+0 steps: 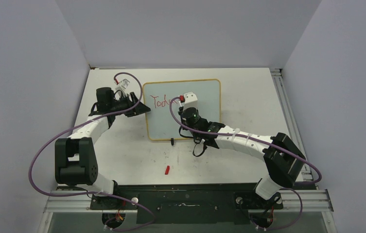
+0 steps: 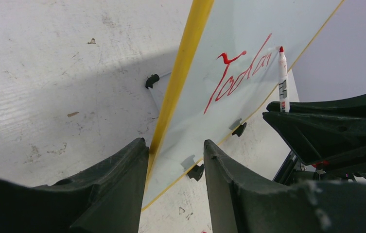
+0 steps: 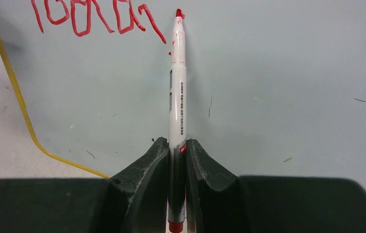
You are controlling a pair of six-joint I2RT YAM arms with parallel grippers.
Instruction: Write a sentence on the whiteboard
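Robot lab test cell. Plain matte grey panel walls (image 1: 25, 73) box in three sides of a scuffed white tabletop (image 1: 122, 160). Bare aluminium extrusion rails (image 1: 312, 199) run along its near and right edges. Two white-and-black jointed robot arms (image 1: 239, 141) are bolted to a black metal base plate (image 1: 190, 196), and loose purple cables (image 1: 34, 158) loop off them.

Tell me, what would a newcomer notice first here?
Red handwriting, roughly "Today", runs across the whiteboard mid-table. The right arm's fingers pinch a red-tipped white marker, its tip by the last stroke. The left arm's fingers straddle the board's left edge.
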